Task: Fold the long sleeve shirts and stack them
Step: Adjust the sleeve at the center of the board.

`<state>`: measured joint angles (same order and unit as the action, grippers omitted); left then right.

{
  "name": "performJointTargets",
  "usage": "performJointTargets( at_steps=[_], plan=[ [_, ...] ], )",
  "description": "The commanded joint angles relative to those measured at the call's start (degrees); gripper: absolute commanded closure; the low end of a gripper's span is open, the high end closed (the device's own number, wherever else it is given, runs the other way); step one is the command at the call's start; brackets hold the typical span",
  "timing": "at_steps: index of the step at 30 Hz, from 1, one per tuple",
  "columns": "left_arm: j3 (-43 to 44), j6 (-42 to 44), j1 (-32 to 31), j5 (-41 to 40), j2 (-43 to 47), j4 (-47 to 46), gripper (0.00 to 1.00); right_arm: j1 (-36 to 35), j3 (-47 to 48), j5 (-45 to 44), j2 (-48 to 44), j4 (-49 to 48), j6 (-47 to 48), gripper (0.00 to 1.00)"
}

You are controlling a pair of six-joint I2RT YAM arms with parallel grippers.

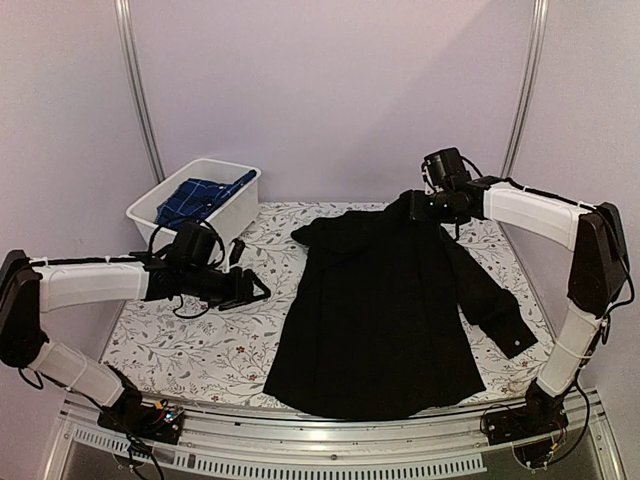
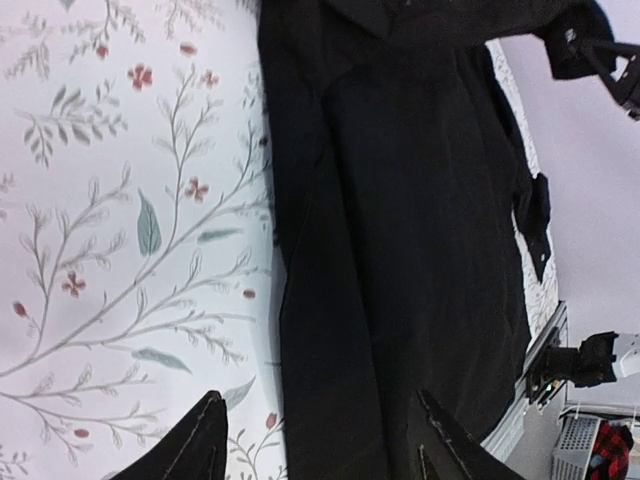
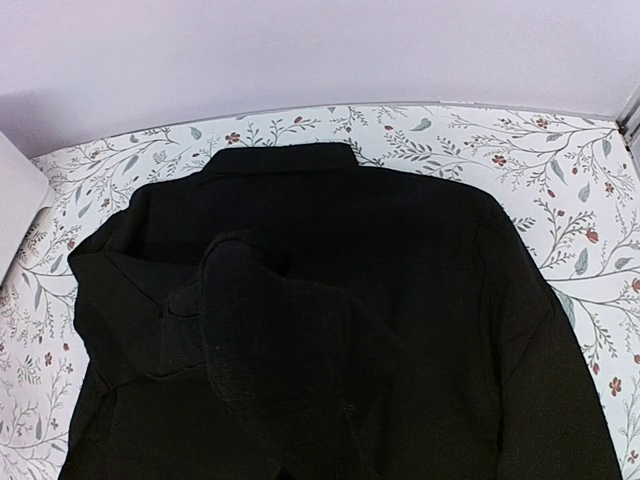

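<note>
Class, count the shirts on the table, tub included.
2. The black shirt lies spread on the table; the blue plaid shirt sits in the white tub at far left. Others may hide beneath it.

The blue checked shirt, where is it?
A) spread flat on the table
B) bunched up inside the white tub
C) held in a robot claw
B: the blue plaid shirt sits crumpled in the white tub; only the black shirt lies spread on the table.

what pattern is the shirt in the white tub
Dark blue plaid; the shirt in the tub shows best in the top external view.
</note>
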<state>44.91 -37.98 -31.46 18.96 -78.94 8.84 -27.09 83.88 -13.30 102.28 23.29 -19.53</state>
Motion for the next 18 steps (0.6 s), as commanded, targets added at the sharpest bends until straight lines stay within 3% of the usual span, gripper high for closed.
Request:
performJointTargets(
  at_steps=[1,4,10,18],
  plan=[
    [-5.3,-2.3,-1.9,0.8,2.2,0.5,0.38,-0.4,-0.6,4.3,-1.3,-1.3,-0.3,1.0],
    [0.0,-0.8,0.5,-1.7,-3.6,-2.1,0.37,-0.3,-1.1,5.0,-0.9,-1.5,-0.2,1.0],
    [21.8,0.9,3.8,-6.8,-25.9,-6.4,0.39,-0.9,-5.7,7.8,-3.5,-2.5,-1.3,1.0],
    [46.4,-1.6,6.7,-10.1,-49.0,-4.2,0.35,-4.3,-10.7,9.3,-7.1,-3.4,-3.0,1.0]
  ],
)
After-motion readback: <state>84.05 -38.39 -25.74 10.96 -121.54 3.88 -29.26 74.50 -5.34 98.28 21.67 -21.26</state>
